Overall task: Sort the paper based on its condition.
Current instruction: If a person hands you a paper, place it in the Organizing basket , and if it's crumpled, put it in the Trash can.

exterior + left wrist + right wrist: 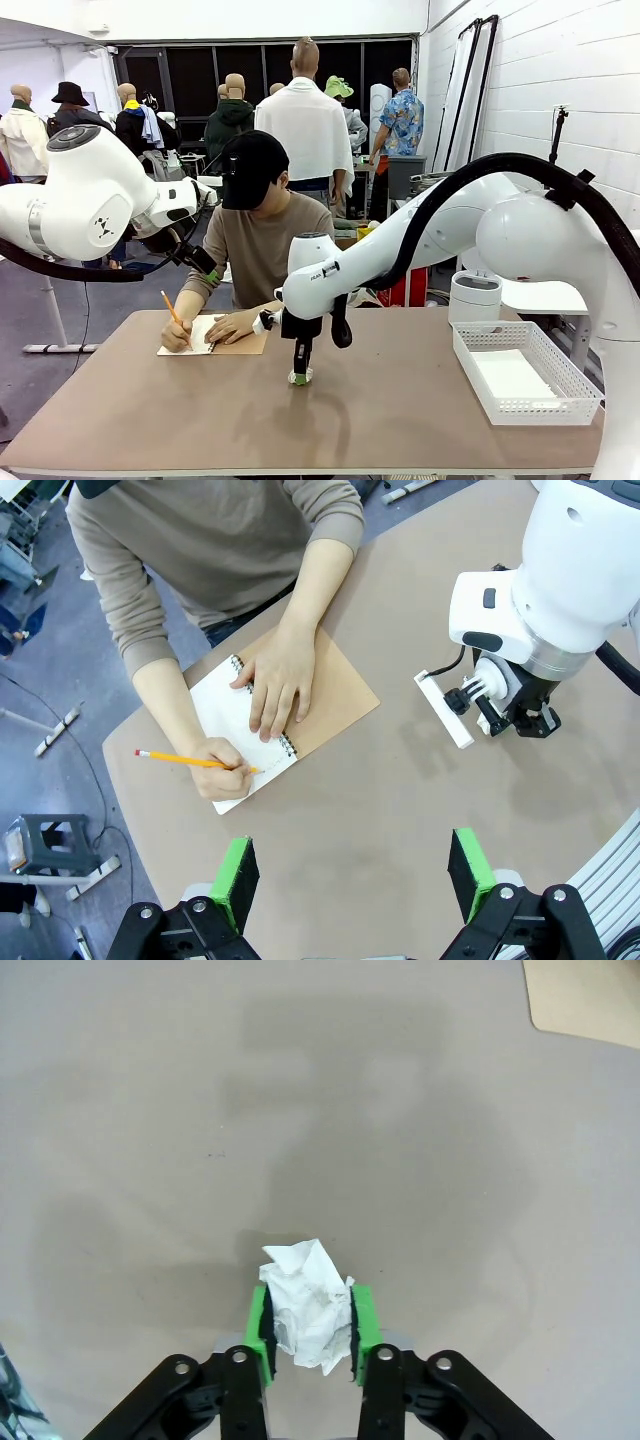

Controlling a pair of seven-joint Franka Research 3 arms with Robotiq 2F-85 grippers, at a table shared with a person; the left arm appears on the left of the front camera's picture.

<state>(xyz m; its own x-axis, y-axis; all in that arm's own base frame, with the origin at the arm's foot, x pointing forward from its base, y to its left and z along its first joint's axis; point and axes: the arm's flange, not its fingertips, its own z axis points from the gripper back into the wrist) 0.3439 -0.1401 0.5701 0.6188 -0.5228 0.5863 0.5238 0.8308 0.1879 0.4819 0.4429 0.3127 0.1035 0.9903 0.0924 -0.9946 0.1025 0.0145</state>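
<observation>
White painted brick wall (570,70) at right. Dark black-framed glazing (190,75) across back. Grey floor (25,385). Matte brown tabletop (400,410). Small grey stool (50,832) on floor. Light even, shadows soft.

Even, bright indoor light falls from above; soft, blurry arm shadows lie on the desk (400,410). All views are sharp, without glare; the wrist views bend at their edges.

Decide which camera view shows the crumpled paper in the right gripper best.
The right wrist view: the crumpled paper sits close up between the right gripper's green pads, creases plain. The front view gives a tiny white speck at the fingertips. In the left wrist view the arm's wrist covers it.
</observation>
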